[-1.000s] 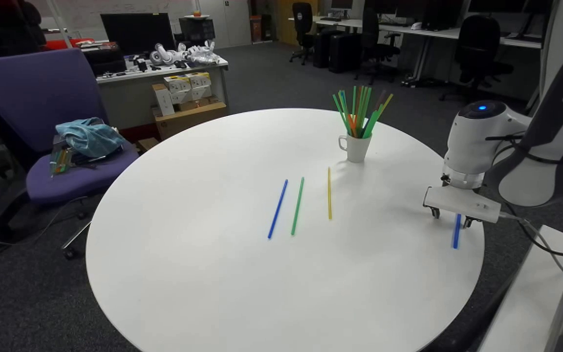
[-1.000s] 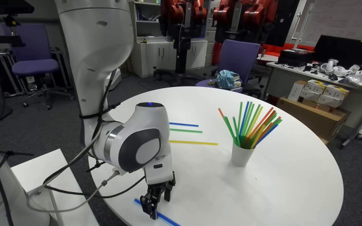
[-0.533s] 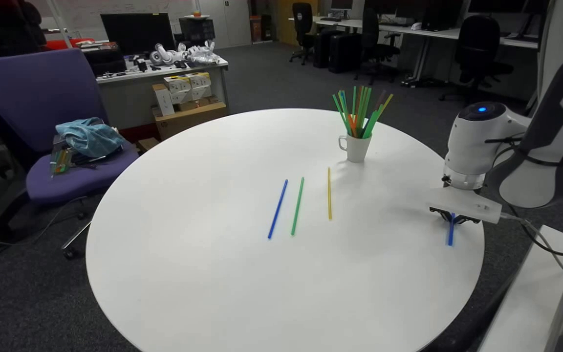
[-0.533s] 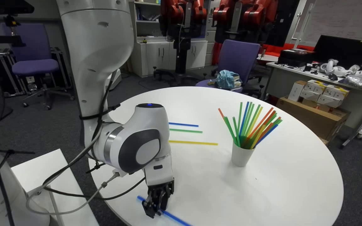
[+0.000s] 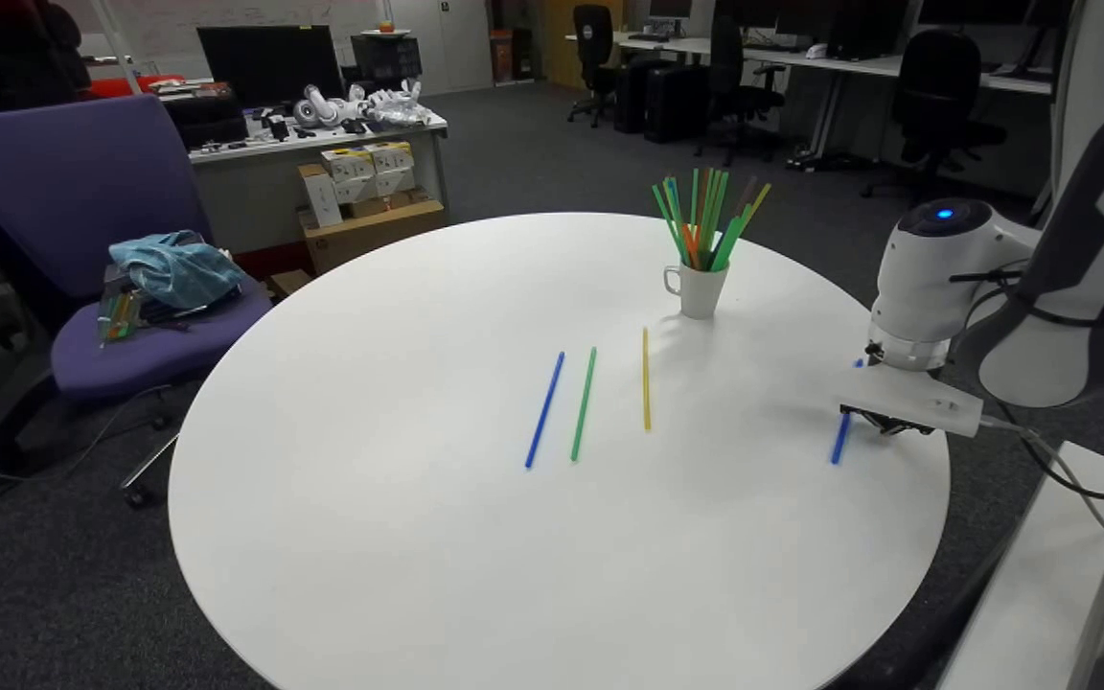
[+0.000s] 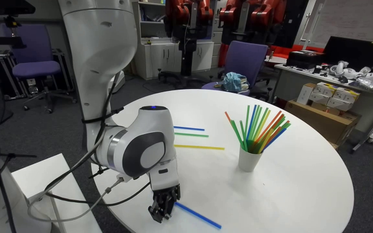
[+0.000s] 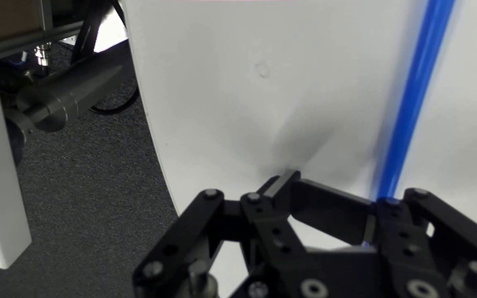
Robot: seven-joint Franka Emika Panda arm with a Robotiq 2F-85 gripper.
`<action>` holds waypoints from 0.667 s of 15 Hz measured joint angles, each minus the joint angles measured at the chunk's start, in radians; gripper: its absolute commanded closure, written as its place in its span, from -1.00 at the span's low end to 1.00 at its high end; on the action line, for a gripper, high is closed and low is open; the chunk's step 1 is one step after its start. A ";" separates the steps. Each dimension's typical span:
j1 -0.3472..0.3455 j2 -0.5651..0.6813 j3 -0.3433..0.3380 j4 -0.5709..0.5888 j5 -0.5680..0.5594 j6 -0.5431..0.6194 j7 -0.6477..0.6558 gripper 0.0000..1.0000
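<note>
My gripper (image 5: 887, 428) is low over the white table (image 6: 290, 194) near its edge. In the wrist view the black fingers (image 7: 329, 209) meet at their tips, with nothing between them. A blue straw (image 7: 412, 91) lies on the table just outside the jaws and runs behind the finger on the right of that view. Both exterior views show this blue straw (image 6: 197, 215) beside the gripper; in an exterior view the hand hides part of the straw (image 5: 840, 439). Whether it touches the finger, I cannot tell.
Farther in lie another blue straw (image 5: 544, 410), a green straw (image 5: 585, 404) and a yellow straw (image 5: 647, 379), roughly side by side. A white mug (image 6: 249, 161) full of upright coloured straws stands on the table. A white side table (image 5: 1069, 537) adjoins the arm.
The fingers have gone from open to shut. The near blue straw, earlier between or under them, has slid out sideways towards the table's middle. The arm has hardly moved.
</note>
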 measured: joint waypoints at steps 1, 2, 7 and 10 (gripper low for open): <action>0.008 0.000 -0.005 0.000 0.000 0.001 0.003 1.00; 0.018 0.000 -0.012 0.000 0.000 0.002 0.008 1.00; 0.086 0.000 -0.048 0.012 0.001 0.003 0.051 0.45; 0.122 0.000 -0.062 0.016 0.001 0.006 0.075 0.00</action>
